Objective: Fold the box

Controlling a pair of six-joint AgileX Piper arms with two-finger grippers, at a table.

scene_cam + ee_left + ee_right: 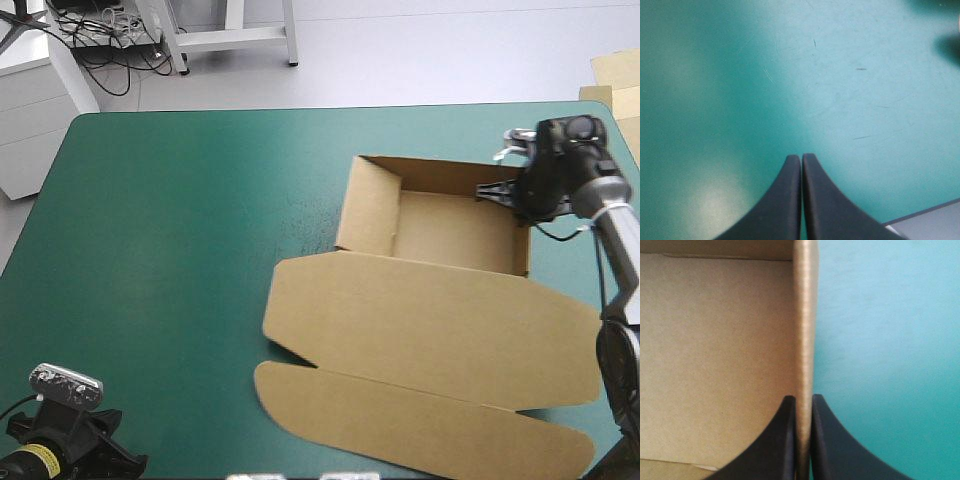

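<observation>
The brown box (pixel 430 300) lies right of the table's middle as an open tray with raised walls, its lid spread flat toward the near edge. My right gripper (pixel 500 190) is at the tray's far right corner, shut on the box. In the right wrist view the wall (pixel 805 330) runs straight out between the fingertips of the right gripper (pixel 803 402), tray floor on one side, teal-green cover on the other. My left gripper (pixel 801 159) is shut and holds nothing, over bare teal-green cover near the table's near left corner; in the high view the gripper itself shows too.
The teal-green table (pixel 180 230) stretches bare to the left of the box. More brown board (pixel 615 75) lies beyond the table's far right corner. The table's edge (pixel 925 212) shows close beside my left gripper.
</observation>
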